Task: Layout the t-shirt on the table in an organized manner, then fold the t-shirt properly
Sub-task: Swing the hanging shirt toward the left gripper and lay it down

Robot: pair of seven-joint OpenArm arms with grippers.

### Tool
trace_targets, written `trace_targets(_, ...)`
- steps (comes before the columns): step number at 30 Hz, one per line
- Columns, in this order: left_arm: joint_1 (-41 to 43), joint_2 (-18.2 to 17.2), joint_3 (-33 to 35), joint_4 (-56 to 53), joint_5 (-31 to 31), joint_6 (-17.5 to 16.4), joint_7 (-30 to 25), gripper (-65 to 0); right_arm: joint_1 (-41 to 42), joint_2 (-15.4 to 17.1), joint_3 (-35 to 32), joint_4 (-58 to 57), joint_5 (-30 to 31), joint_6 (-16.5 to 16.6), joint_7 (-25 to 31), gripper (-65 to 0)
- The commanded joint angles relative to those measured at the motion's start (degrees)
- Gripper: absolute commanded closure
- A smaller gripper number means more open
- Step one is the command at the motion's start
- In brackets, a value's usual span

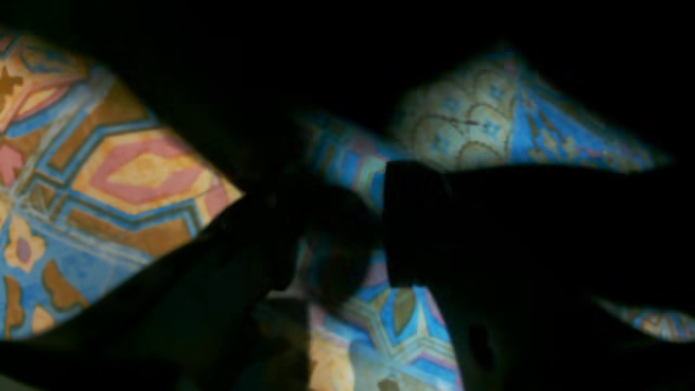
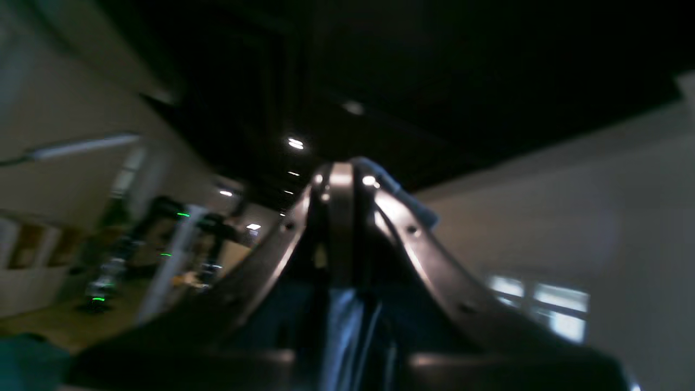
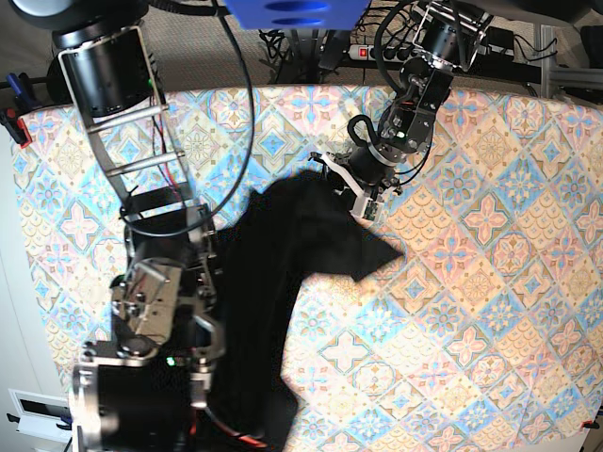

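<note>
Black shirt half-lifted off the patterned bench, one arm at each end

The bench (image 3: 490,282) with its pastel diamond cloth fills the base view. The t-shirt (image 3: 283,273) runs as a crumpled dark band from the middle of the bench toward the near edge, one corner poking out flat to the side. Left hand (image 3: 350,188) sits at the shirt's far end, part open around dark fabric by the look of it. Right hand is raised at the lower left of the base view; its wrist view points up at the ceiling with the fingers (image 2: 339,217) pressed together, closed.
</note>
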Motion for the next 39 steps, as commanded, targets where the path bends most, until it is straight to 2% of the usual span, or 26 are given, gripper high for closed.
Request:
trace_targets(1,0.81,-0.45,0.28,-1.75,1.67,2.82,8.38,-24.0,1.45,-0.33,-1.27,0.13,-0.4,-0.75,1.48,0.0)
trace_targets(5,0.81,-0.45,0.28,-1.75,1.67,2.82,8.38,-24.1,-3.12,-0.33,-11.46,-0.75,-1.02,-0.75,4.29,0.0)
trace_targets(12,0.72,-0.36,0.19,-1.75,1.67,2.82,8.38,-24.2,-4.97,-0.33,-31.51,-0.4,-8.66,-0.75,8.86,0.0)
trace_targets(16,0.72,-0.36,0.19,-1.75,1.67,2.82,8.38,-24.2,-5.85,-0.33,-36.25,0.39,-10.69,-0.75,10.27,0.0)
trace_targets(20,0.72,-0.36,0.19,-1.84,1.58,2.82,8.38,-24.3,-6.2,-0.33,-35.81,0.31,-10.6,-0.75,10.44,0.0)
trace_targets(23,0.63,-0.27,0.19,-1.84,1.58,2.82,8.38,-24.3,-5.76,-0.33,-29.13,-0.31,-8.93,-0.84,10.44,0.0)
trace_targets(26,0.63,0.08,0.19,-1.84,1.58,2.82,8.38,-24.3,-4.26,-0.33,-18.06,-3.21,-2.95,-0.84,10.18,0.0)
trace_targets(32,0.63,0.87,0.28,-1.84,1.67,2.82,8.38,-24.1,0.13,-0.33,12.27,-21.06,9.71,-0.84,10.09,0.0)
trace_targets(35,0.72,0.87,0.28,-1.84,1.67,2.82,8.38,-24.1,1.63,-0.33,24.84,-33.45,12.08,-0.84,10.44,0.0)
trace_targets(37,0.72,0.87,0.28,-1.84,1.67,2.82,8.47,-24.1,2.42,1.24,29.77,-40.13,12.17,-0.84,10.62,0.0)
trace_targets(39,0.72,0.87,0.28,-1.84,1.67,2.82,8.56,-24.1,2.24,4.05,30.91,-44.53,12.17,-0.84,12.99,0.0)
